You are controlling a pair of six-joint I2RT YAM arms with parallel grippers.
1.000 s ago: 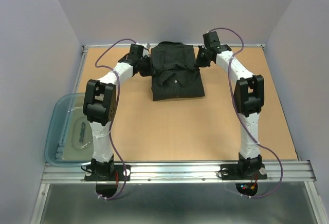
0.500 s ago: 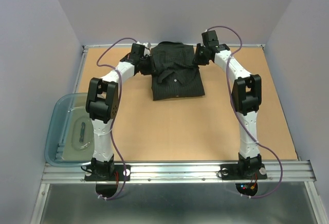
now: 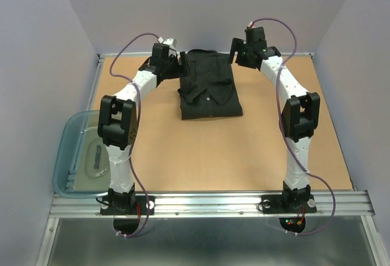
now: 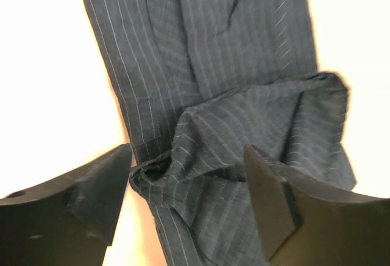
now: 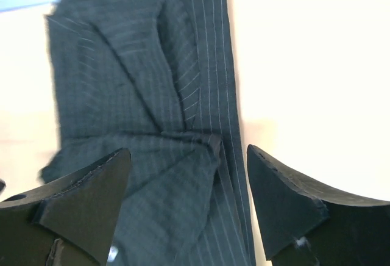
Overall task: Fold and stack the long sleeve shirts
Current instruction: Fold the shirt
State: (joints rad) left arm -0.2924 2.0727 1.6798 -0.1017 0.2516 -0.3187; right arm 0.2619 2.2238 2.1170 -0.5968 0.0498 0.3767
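Top external view: the long sleeve shirt (image 3: 209, 92), black with thin pinstripes, lies folded to a compact rectangle at the far middle of the worktop (image 3: 183, 150). The left gripper (image 3: 178, 66) hangs just beside its far-left corner and the right gripper (image 3: 239, 52) just beside its far-right corner, the arms arching in from either side like mirror images. Left wrist view: fingers (image 4: 79, 199) spread apart, nothing pinched; below the gap a rumpled flap of cloth lies bunched on the flatter panel. Right wrist view: fingers (image 5: 79, 205) likewise apart and empty, looking down on the shirt's long right edge, where creases gather to a point. Judgement: the matched stations at both sides suit a two-handed tidy or last fold; the bundle is mostly made, but the top layer is not flat. Edges: the near edge reads straight and square; the left side is ragged where loose cloth juts out. Room: broad bare worktop on the near side, with the back rail close behind the shirt, so any pull likely wants to come toward the bases. The blue-grey tub (image 3: 67, 138) sits at the near-left corner, well apart. Only one shirt is visible, so no stack yet.
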